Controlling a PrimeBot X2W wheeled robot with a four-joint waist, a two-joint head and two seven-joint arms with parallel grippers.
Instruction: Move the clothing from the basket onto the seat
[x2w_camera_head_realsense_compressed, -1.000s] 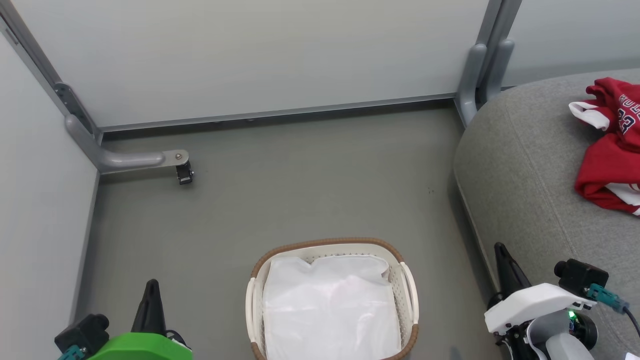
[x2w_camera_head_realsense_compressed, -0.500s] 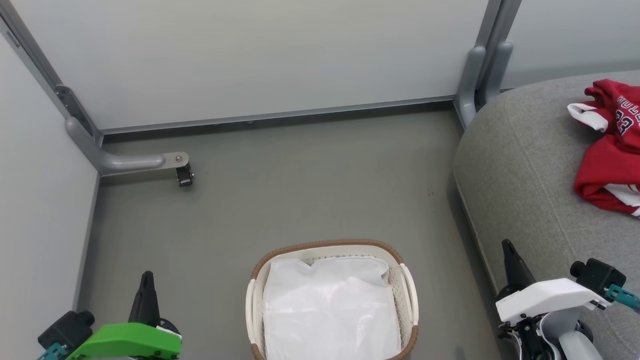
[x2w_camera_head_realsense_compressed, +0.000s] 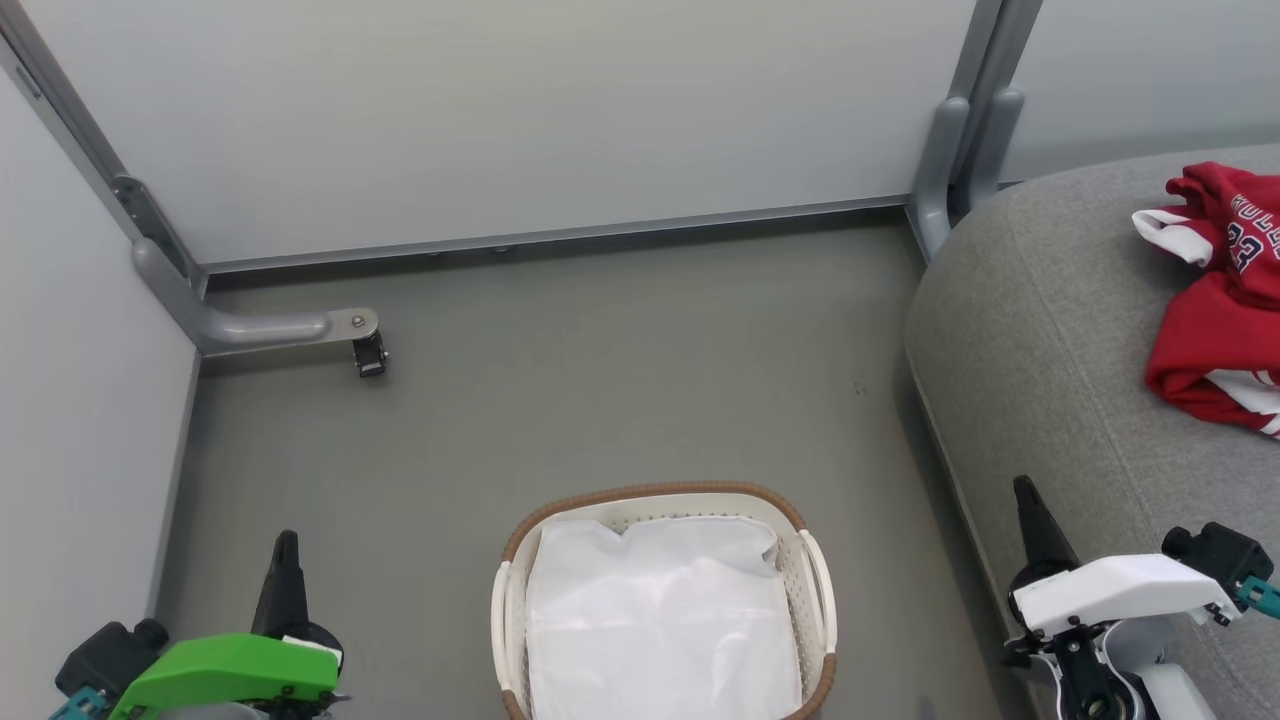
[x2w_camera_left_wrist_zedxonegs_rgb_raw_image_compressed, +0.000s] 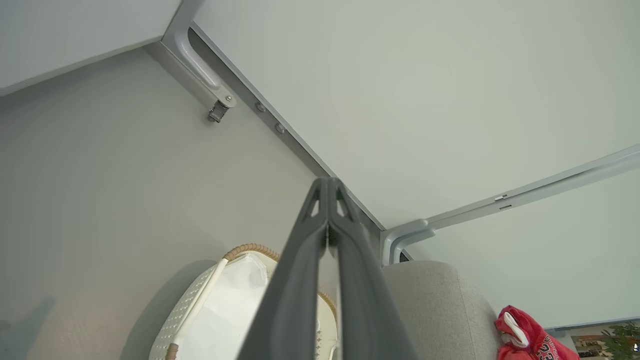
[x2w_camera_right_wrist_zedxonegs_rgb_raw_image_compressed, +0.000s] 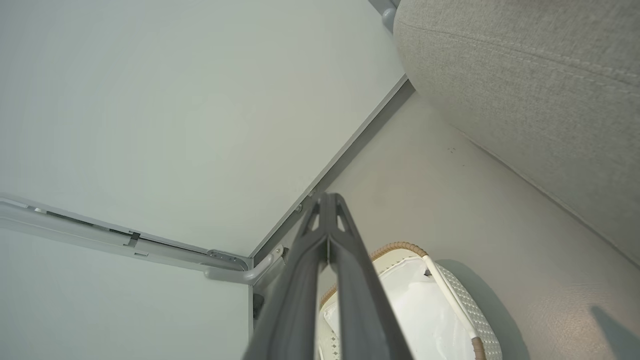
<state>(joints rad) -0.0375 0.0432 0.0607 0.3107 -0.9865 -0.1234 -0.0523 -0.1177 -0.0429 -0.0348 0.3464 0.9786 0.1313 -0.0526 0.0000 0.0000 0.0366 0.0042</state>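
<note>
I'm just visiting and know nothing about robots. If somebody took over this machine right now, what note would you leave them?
Left gripper: shut, empty, low to the left of the basket.
Right gripper: shut, empty, by the edge of the seat.
Red jerseys lie crumpled on the seat; the basket sits on the floor with its white liner, no red visible.
Done: clothing looks moved across.
Left: apparently nothing; perhaps check the liner's folds.
</note>
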